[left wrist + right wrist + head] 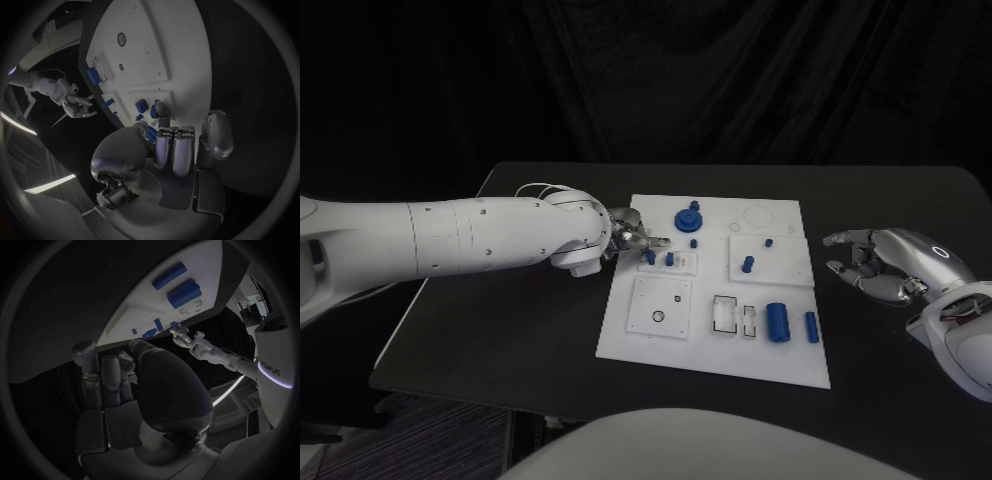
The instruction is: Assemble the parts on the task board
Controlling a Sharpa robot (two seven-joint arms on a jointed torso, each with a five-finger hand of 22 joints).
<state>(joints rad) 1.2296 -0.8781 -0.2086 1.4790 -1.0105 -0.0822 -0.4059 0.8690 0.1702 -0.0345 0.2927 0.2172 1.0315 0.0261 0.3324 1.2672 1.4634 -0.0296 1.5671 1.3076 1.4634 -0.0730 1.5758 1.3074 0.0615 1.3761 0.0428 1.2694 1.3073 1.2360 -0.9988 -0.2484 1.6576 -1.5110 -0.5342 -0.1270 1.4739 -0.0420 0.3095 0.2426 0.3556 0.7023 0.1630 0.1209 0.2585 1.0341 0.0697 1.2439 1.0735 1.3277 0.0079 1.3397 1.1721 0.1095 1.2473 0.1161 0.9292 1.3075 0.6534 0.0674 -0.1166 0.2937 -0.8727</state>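
Left hand (629, 238) fingers reach small blue pegs (659, 258) on white plastic task board (783, 360), hold unclear | right hand (884, 265) curled, holding nothing, beside board | risk: fingertip knocks neighbouring peg askew.

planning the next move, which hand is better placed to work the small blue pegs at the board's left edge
Left. The left hand already reaches over the task board beside those small blue pegs. The right hand sits off the board's right edge over bare table, holding nothing.
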